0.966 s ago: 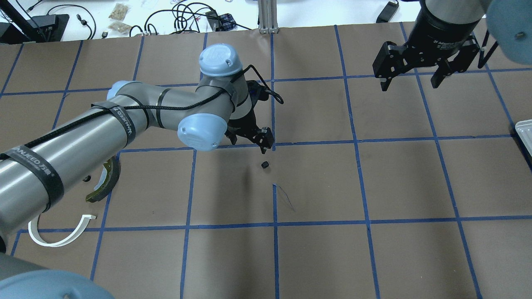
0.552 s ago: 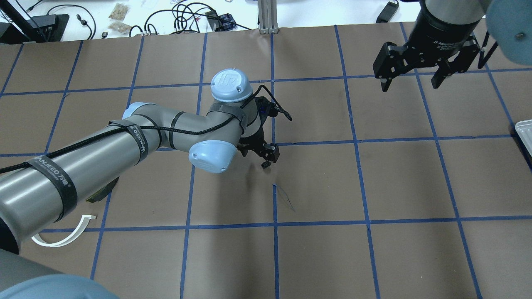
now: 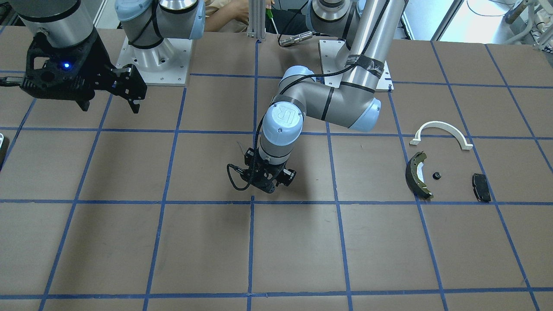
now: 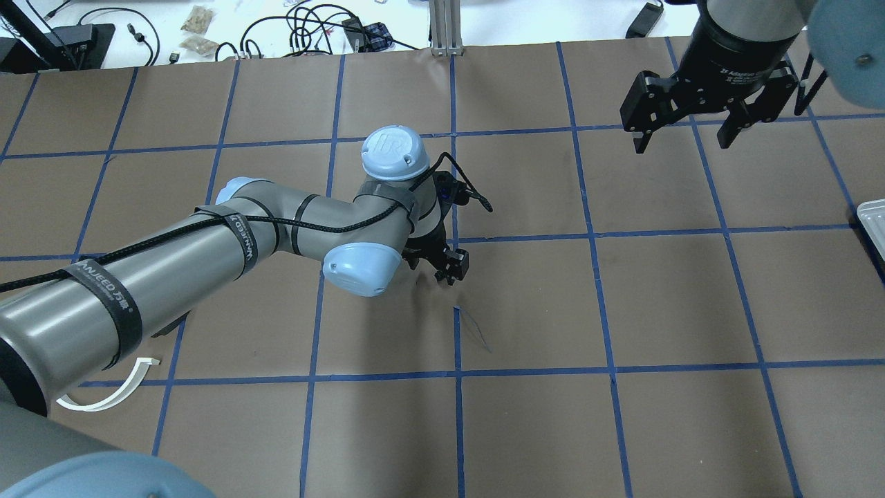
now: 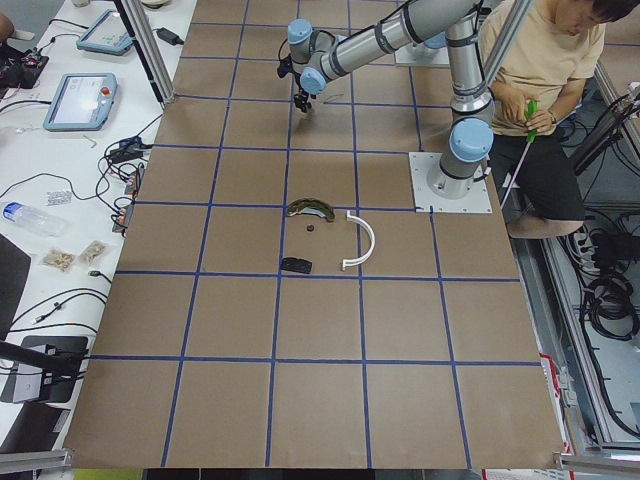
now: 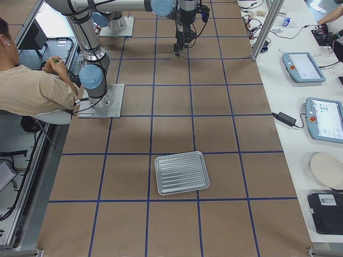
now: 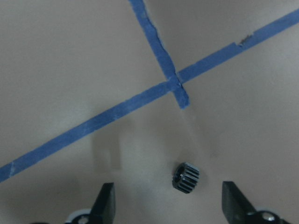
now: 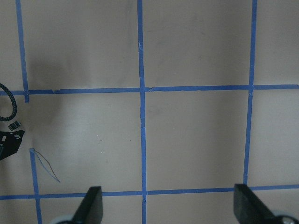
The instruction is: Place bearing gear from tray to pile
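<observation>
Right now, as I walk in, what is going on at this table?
The left arm's end effector is low over the table, open, with a small black gear lying between its fingers, not yet gripped. The gear is near a crossing of blue tape, away from the tray and from the pile of parts on the robot's left side. The right end effector hangs open above the table and holds nothing.

Brown paper-covered table (image 4: 525,429) gridded with blue tape lines (image 4: 458,415). Tangled black cables (image 4: 304,31) on white bench (image 4: 539,21) beyond its far edge. Two grey touchscreen pendants (image 6: 304,67) there too. Seated person in beige T-shirt (image 5: 535,70) at table's edge, gripping green-handled tool (image 5: 530,108).
</observation>
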Available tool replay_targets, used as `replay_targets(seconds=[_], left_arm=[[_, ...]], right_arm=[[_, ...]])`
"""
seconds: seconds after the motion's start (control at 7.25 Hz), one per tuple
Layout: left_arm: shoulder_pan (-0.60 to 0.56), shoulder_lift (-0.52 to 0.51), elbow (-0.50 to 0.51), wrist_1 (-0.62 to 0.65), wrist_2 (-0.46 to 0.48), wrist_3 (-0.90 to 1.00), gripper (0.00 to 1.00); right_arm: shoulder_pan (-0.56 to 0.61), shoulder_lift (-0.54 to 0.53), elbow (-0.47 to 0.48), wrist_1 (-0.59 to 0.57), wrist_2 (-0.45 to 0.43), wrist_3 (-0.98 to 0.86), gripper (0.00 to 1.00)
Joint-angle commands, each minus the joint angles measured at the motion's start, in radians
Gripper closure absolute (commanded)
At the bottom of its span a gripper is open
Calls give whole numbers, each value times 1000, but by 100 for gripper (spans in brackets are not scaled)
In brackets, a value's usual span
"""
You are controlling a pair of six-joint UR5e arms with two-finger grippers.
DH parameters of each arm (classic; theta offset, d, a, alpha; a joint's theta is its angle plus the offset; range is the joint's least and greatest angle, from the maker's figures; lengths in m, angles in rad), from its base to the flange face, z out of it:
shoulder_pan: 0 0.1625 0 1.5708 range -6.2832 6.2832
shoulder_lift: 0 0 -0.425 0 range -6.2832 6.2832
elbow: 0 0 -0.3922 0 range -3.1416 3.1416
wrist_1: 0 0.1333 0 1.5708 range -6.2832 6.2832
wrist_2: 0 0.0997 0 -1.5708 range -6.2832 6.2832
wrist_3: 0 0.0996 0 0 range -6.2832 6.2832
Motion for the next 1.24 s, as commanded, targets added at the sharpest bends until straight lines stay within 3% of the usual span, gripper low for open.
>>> replay_targets(seconds=[0.0, 0.14, 0.97, 1.1], left_arm=[[-3, -6, 0, 1, -1, 2, 32], [-3, -6, 0, 1, -1, 2, 40], [-3, -10, 3, 3, -1, 8, 40], [-3, -18, 2, 19, -2, 11, 47]], right_arm=[[0, -1, 1, 3, 0, 0, 0], [0, -2, 1, 1, -2, 2, 0], [0, 0, 1, 12, 0, 2, 0], [0, 0, 1, 12, 0, 2, 0]])
